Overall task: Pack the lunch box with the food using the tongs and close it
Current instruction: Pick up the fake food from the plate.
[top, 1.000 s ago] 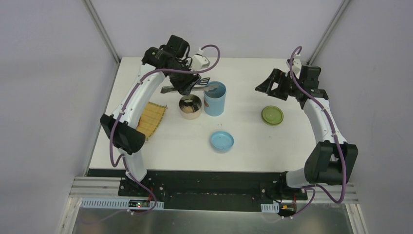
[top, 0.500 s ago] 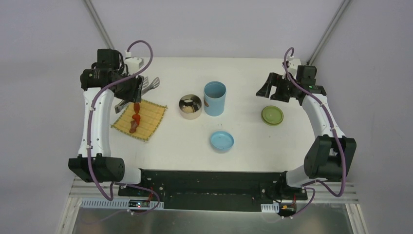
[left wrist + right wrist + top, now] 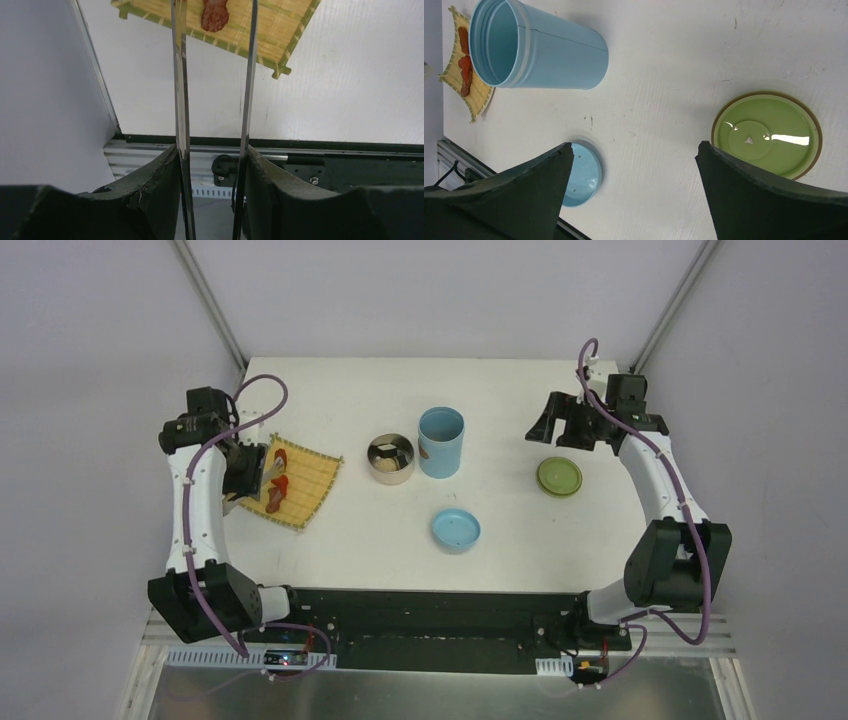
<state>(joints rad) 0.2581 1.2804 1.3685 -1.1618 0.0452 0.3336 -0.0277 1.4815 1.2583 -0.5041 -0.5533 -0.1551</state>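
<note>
My left gripper [image 3: 252,468] is shut on the tongs [image 3: 181,100], pressing their two slim silver arms from outside. The tongs point at the yellow mat [image 3: 305,480], and an orange-red shrimp [image 3: 215,14] lies between their arms. More red and brown food [image 3: 275,492] lies on the mat. The steel bowl [image 3: 390,458] stands beside the open light-blue cylinder [image 3: 441,440], with something light and dark inside it. The blue lid [image 3: 455,530] and the green lid [image 3: 559,476] lie flat on the table. My right gripper [image 3: 550,425] hangs open and empty above the table near the green lid [image 3: 766,134].
The mat sits close to the table's left edge [image 3: 95,65], and the black front rail [image 3: 325,150] runs just below it. The cylinder [image 3: 539,50] and the blue lid [image 3: 584,175] lie left of my right gripper [image 3: 634,150].
My left arm has swung left from above the cylinder to the mat, carrying the tongs, then drawn back so that they point along the mat. The right arm has barely shifted.
</note>
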